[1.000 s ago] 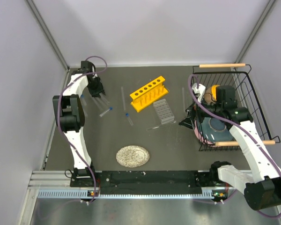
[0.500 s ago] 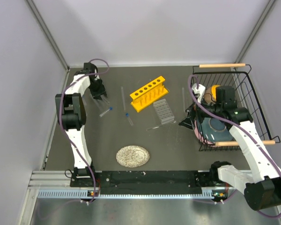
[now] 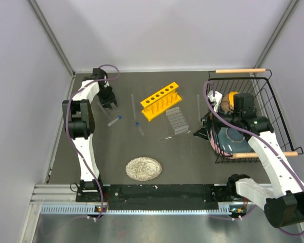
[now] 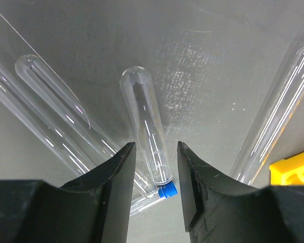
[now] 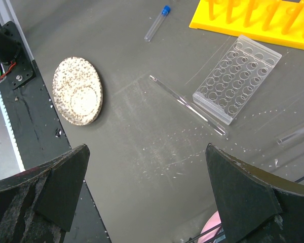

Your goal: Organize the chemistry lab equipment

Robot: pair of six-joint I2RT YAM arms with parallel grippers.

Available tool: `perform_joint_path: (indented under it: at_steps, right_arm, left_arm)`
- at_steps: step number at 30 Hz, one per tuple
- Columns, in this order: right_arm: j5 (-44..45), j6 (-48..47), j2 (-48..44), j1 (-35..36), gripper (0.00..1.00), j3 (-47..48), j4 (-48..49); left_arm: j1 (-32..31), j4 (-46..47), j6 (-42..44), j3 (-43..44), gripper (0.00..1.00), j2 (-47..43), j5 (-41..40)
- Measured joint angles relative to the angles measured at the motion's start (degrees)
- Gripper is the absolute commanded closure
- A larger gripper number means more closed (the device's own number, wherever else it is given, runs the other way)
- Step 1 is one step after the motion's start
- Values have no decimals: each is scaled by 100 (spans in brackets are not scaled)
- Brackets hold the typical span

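My left gripper hangs open over the table's back left. A short clear glass tube lies between its fingers with a small gap on each side. A blue-capped vial lies just under the tube's open end. Long glass tubes lie to the left and another to the right. The yellow rack and the clear gridded rack stand mid-table. My right gripper is wide open and holds nothing.
A speckled round plate lies near the front. The black wire basket with bowls stands at the right, close to the right arm. Another blue-capped vial and a thin tube lie loose mid-table.
The left arm's elbow has shifted slightly towards the back wall and the gripper has come down a little. The right arm has stayed still.
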Motion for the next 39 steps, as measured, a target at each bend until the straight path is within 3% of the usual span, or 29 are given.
perform_joint_path:
  at_steps: [19,27,33,39]
  right_arm:
    - [2,2,-76,0,1,-37,0]
    - [2,2,-120,2,1,-37,0]
    - [2,2,-142,2,1,-37,0]
    - [4,2,-199,2,1,-37,0]
  left_arm:
    - [-107,-192,4,205,58,264,-39]
    - [-275,-227,11,245,70,297,-66]
    - [-358,-225,31,245,87,297,-61]
    - [-365,-201,35,227,94,282,-26]
